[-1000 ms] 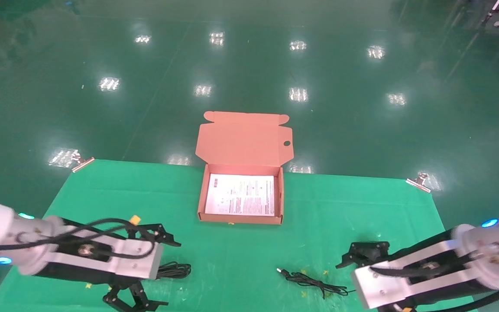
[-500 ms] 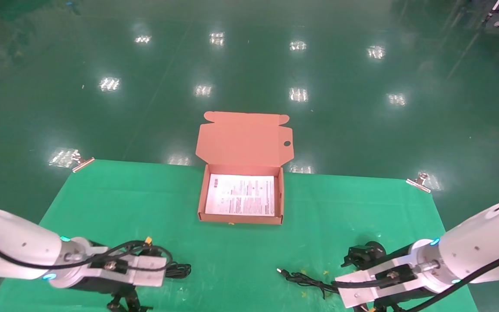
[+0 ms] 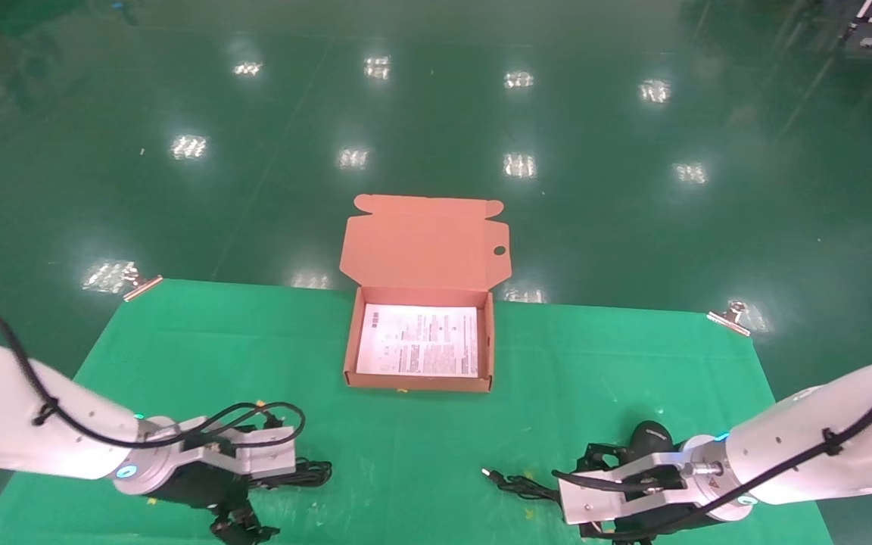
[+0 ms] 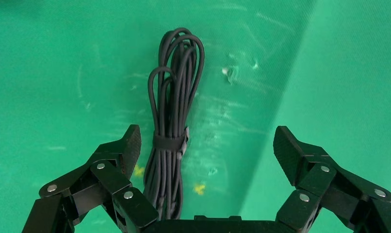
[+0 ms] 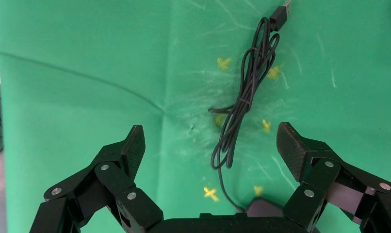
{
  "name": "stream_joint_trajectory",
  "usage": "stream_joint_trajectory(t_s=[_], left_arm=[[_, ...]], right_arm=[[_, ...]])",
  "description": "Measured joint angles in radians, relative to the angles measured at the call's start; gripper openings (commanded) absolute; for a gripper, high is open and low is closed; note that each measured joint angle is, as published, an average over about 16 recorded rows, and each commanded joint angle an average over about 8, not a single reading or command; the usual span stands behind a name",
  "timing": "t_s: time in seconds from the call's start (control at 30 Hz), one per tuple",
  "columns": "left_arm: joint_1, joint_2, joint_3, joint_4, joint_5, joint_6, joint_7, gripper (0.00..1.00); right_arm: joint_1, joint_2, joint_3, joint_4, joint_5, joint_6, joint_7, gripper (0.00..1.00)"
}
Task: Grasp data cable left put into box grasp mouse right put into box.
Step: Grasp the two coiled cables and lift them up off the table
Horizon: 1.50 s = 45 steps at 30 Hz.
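The salmon-orange box (image 3: 350, 356) stands open at the table's middle back, a white printed sheet inside. The data cable (image 3: 307, 473), a strapped black bundle, lies at the front left. My left gripper (image 3: 243, 503) is open and low over it. In the left wrist view the bundle (image 4: 174, 121) lies between the jaws of my left gripper (image 4: 209, 143), close beside one finger. The black mouse (image 3: 652, 435) sits at the front right, its cord (image 3: 527, 484) trailing left. My right gripper (image 3: 595, 496) is open beside it. In the right wrist view it (image 5: 211, 140) is over the cord (image 5: 242, 102), the mouse's edge (image 5: 265, 208) at its base.
A green cloth (image 3: 179, 341) covers the table, held by metal clips at the back corners (image 3: 141, 285) (image 3: 727, 322). Small yellow cross marks (image 5: 210, 193) dot the cloth near the front. Shiny green floor lies beyond the table's far edge.
Both arms have dropped lower and turned downward. The left gripper has come down over the cable bundle, the right one over the mouse's cord. The box, cable and mouse have not moved.
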Motion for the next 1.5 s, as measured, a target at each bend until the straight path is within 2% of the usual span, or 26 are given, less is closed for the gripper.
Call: stream_joint_trajectory(t_s=[0.4, 0.43, 0.47, 0.67, 0.7, 0.73, 1.5], left_arm=[[-0.061, 0.101, -0.008, 0.310, -0.007, -0.081, 0.095, 1.00], [-0.067, 0.108, -0.007, 0.332, -0.005, -0.087, 0.105, 0.97], [-0.072, 0.115, -0.006, 0.352, -0.003, -0.094, 0.115, 0.84], [-0.096, 0.147, 0.002, 0.440, 0.012, -0.126, 0.160, 0.09], [-0.098, 0.150, 0.003, 0.449, 0.015, -0.130, 0.165, 0.00], [-0.100, 0.153, 0.004, 0.456, 0.018, -0.133, 0.169, 0.00], [-0.099, 0.150, 0.006, 0.450, 0.018, -0.131, 0.173, 0.00]], right_arm=[[0.013, -0.135, -0.004, -0.308, 0.008, 0.074, -0.140, 1.00], [0.015, -0.144, -0.004, -0.330, 0.007, 0.080, -0.149, 1.00], [0.016, -0.153, -0.005, -0.350, 0.007, 0.085, -0.157, 0.92], [0.023, -0.192, -0.006, -0.441, 0.003, 0.110, -0.191, 0.17], [0.024, -0.196, -0.006, -0.450, 0.003, 0.113, -0.194, 0.05], [0.025, -0.199, -0.006, -0.458, 0.002, 0.115, -0.197, 0.00], [0.026, -0.197, -0.006, -0.454, 0.003, 0.113, -0.197, 0.00]])
